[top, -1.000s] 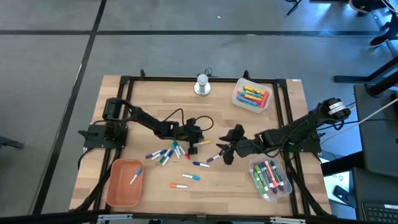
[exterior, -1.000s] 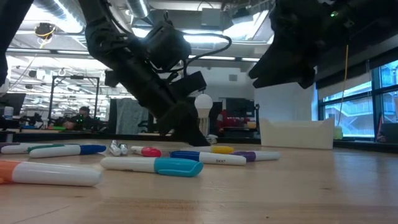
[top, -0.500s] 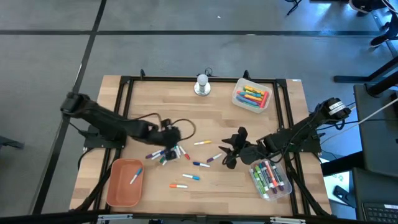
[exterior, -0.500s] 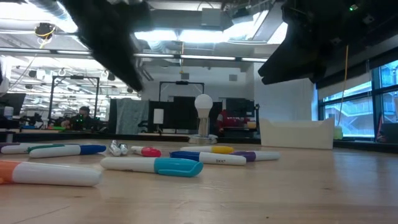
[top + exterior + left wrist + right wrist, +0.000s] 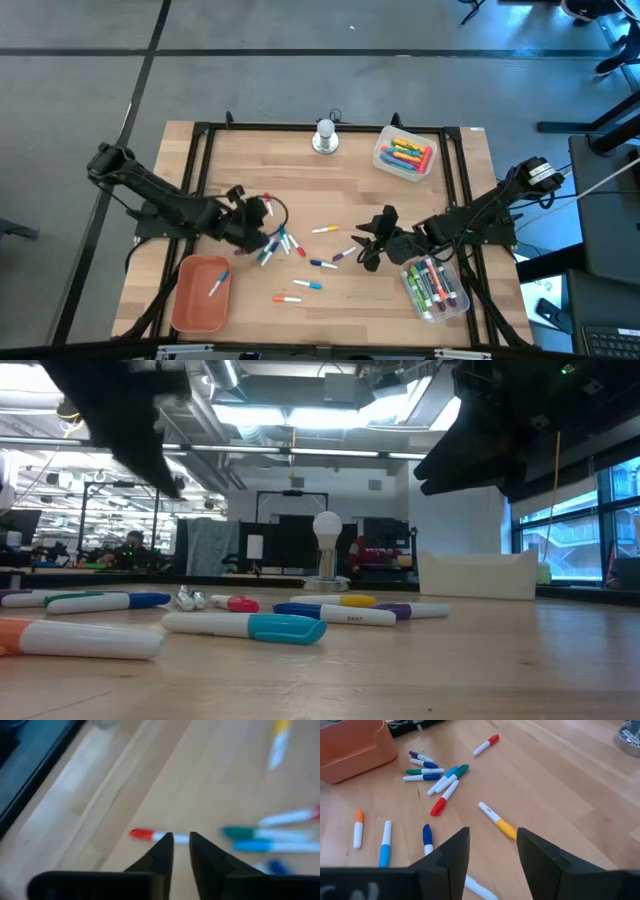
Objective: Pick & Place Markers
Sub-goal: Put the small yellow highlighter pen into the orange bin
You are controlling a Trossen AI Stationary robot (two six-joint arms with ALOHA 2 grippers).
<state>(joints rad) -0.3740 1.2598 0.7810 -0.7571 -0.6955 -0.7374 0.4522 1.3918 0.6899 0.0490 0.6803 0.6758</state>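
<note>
- Wooden slatted counter [image 5: 350,190] carries scattered white-barrelled markers [image 5: 300,262] with red, blue, green, orange and yellow caps at its middle.
- Left tool [image 5: 180,851] hovers over a red-capped white marker [image 5: 159,836], fingers slightly parted, holding nothing.
- Right tool [image 5: 492,847] hangs half open and empty, near a yellow-capped marker [image 5: 498,821].
- One marker lies in the orange plastic tray [image 5: 186,298].

In the left wrist view, the blurred red-capped white marker [image 5: 150,835] runs behind the dark left gripper [image 5: 181,841], its far end hidden. At the low view's left edge, an orange-capped white marker [image 5: 75,638] is cut off. The white pen in the orange plastic tray [image 5: 186,300] is too small to tell; its tip is perhaps blue.
</note>
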